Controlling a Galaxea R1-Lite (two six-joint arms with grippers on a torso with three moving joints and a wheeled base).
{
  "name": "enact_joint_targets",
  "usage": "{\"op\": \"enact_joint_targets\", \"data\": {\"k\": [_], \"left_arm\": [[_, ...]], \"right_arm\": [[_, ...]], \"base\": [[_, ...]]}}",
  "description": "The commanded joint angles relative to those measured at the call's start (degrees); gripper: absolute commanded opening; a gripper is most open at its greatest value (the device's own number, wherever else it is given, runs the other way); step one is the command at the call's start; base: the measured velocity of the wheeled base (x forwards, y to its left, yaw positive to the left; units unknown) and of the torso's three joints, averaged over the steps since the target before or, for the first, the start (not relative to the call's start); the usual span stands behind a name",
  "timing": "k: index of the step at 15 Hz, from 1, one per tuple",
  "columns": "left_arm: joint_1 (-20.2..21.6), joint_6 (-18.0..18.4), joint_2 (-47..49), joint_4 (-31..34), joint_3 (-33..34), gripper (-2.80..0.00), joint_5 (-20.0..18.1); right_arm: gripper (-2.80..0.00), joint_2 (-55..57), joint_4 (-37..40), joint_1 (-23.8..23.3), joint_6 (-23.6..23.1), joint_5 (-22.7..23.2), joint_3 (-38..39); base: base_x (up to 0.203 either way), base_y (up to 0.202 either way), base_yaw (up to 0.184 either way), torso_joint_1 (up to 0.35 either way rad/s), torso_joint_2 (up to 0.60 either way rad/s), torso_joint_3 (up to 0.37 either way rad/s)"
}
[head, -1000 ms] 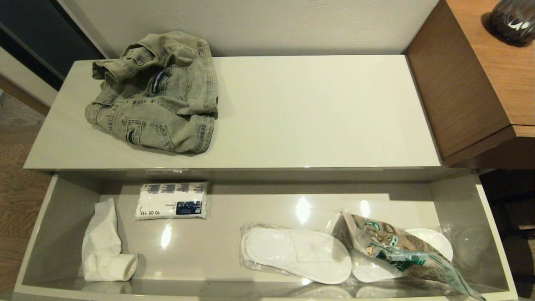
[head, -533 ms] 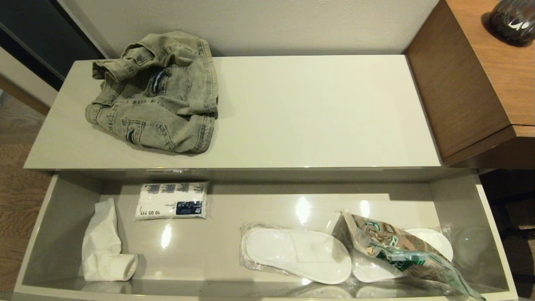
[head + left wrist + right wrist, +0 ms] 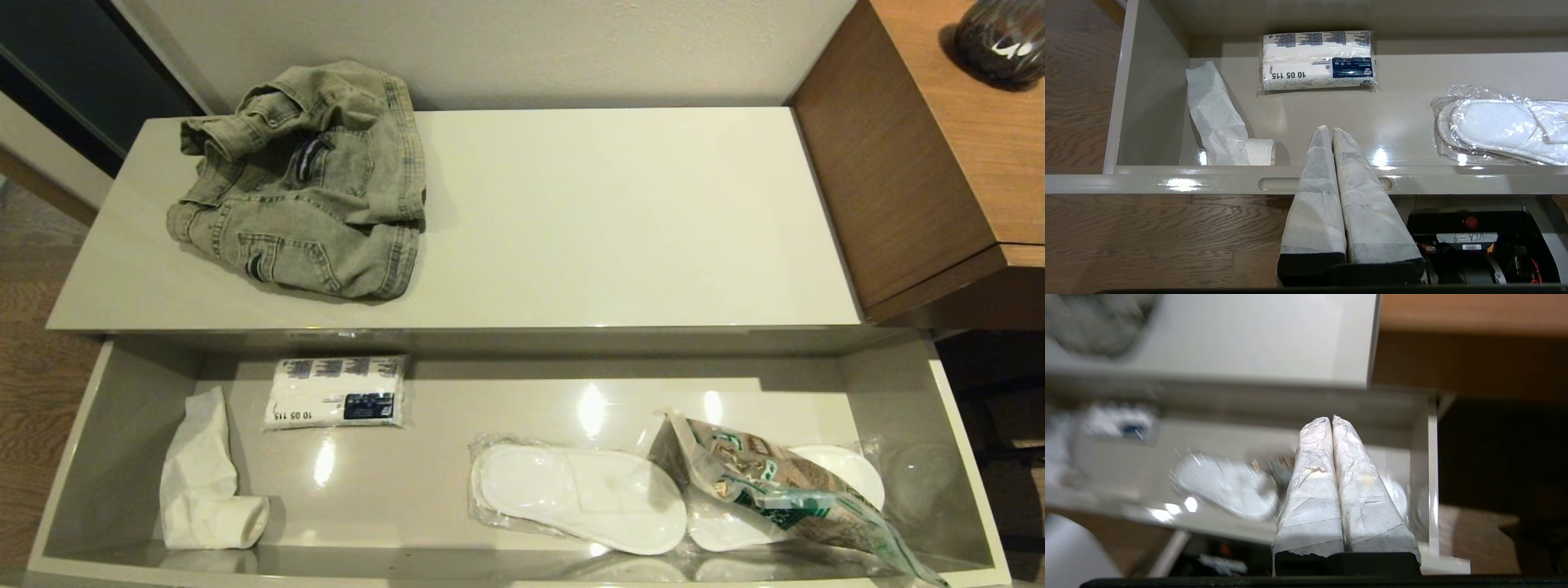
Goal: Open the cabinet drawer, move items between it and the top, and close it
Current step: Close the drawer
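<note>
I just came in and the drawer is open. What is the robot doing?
Nothing is being held right now. The cabinet drawer is pulled open, with the food bag lying inside on wrapped slippers, beside a tissue pack. The denim garment sits on the top. The left pincer and right pincer are both shut, near the drawer's front.

The food bag [image 3: 784, 490] hides part of one wrapped slipper [image 3: 841, 474]; right wrist view blurred.

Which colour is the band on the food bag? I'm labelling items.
Green, on the clear food bag; the head view shows it best.
</note>
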Motion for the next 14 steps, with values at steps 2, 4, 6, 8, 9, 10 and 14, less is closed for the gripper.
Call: {"op": "enact_joint_targets", "data": {"k": [2,4,6,8,9,10,14], "left_arm": [[0.0,0.0,0.1,0.0,0.0,-2.80,0.0],[0.0,0.0,0.1,0.0,0.0,-2.80,0.0],[0.0,0.0,0.1,0.0,0.0,-2.80,0.0],[0.0,0.0,0.1,0.0,0.0,-2.80,0.0],[0.0,0.0,0.1,0.0,0.0,-2.80,0.0],[0.0,0.0,0.1,0.0,0.0,-2.80,0.0],[-0.1,0.0,0.1,0.0,0.0,-2.80,0.0]], "right_arm": [[-2.80,23.0,12.6,-3.2,5.8,2.5,-28.2],[-2.80,33.3,27.5,-4.4,6.9,5.1,-37.3],[-2.80,40.8,39.4,-5.2,5.7,6.5,-40.6],[-2.80,43.7,43.7,-5.5,4.7,6.9,-37.7],[-2.80,44.0,45.1,-5.5,4.0,6.6,-35.1],[-2.80,44.0,46.7,-5.5,2.8,5.7,-32.3],[-2.80,41.2,48.4,-5.5,-0.4,4.1,-19.0]], "base": [[0.000,0.000,0.000,0.000,0.00,0.000],[0.000,0.000,0.000,0.000,0.00,0.000],[0.000,0.000,0.000,0.000,0.00,0.000],[0.000,0.000,0.000,0.000,0.00,0.000],[0.000,0.000,0.000,0.000,0.00,0.000],[0.000,0.000,0.000,0.000,0.00,0.000],[0.000,0.000,0.000,0.000,0.00,0.000]]}}
